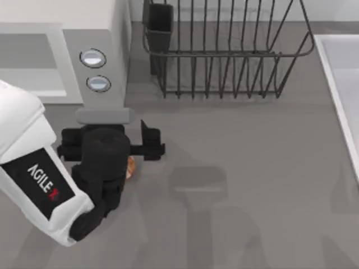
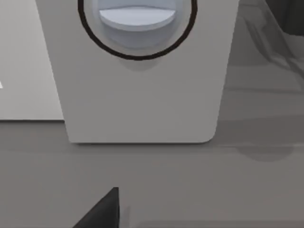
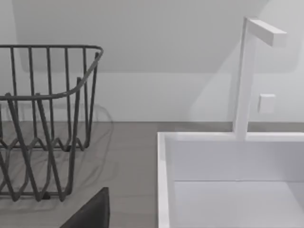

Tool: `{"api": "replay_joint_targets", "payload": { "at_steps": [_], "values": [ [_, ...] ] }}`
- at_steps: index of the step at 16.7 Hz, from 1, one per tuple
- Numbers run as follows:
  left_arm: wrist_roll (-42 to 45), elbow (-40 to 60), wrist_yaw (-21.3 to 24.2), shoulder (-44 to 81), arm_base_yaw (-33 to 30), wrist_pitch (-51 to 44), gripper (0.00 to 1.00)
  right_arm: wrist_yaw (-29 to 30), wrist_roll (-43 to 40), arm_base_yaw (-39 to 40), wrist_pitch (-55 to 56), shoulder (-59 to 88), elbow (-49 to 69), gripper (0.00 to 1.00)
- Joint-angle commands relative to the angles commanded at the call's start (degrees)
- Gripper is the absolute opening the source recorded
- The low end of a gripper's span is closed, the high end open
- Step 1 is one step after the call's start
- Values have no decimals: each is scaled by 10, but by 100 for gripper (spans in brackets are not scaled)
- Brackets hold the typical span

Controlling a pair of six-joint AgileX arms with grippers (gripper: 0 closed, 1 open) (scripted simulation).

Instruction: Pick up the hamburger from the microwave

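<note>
Left gripper: low over the table, just in front of the microwave's knob panel; pointed forward, level, toward the panel.
Pincer state: open and empty, the fingers wide apart ahead of the wrist.
Hamburger: small orange-brown edge visible beside the black wrist, outside the cavity, above the grey table.
Microwave: at the far left, cavity open and light grey, two round knobs on the panel.
Dish rack: black wire, beside the microwave, well apart from the gripper.
Sink: white, at the right edge.
Right arm: parked near the rack and sink; finger state cannot be told.
Task progress: still early, grasping and lifting remain.
</note>
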Motion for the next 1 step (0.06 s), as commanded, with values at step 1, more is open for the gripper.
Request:
{"api": "replay_joint_targets", "payload": {
  "at_steps": [1],
  "values": [
    [0,0,0,0,0,0,100,0,0,0,0,0,0,100]
  ]
}}
